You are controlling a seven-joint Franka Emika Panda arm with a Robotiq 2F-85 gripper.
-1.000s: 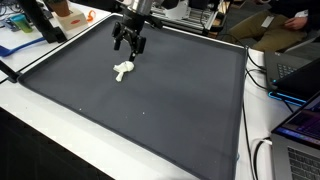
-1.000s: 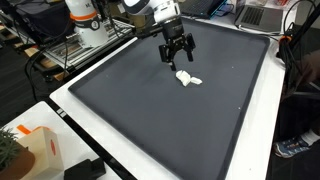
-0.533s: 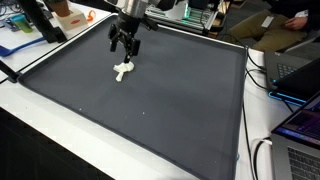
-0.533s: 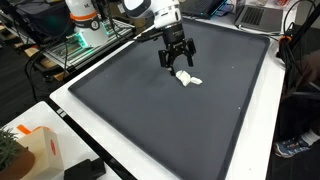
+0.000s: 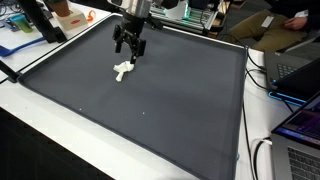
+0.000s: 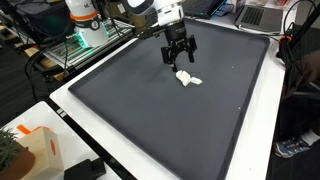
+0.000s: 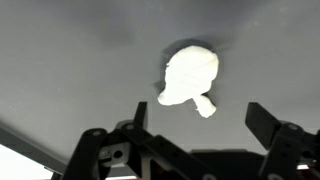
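A wide dark mat (image 5: 180, 100) is spread over the white table (image 5: 40, 130), and on so smooth and flat a face a small thing could be pushed along rather than caught. The gripper (image 5: 129, 50) is held above the mat with its fingers apart and nothing between them, roughly over the small white lump (image 5: 123, 70). The lump (image 7: 190, 75) is low and irregular, so it could be nudged aside by one fingertip, or the mat struck.
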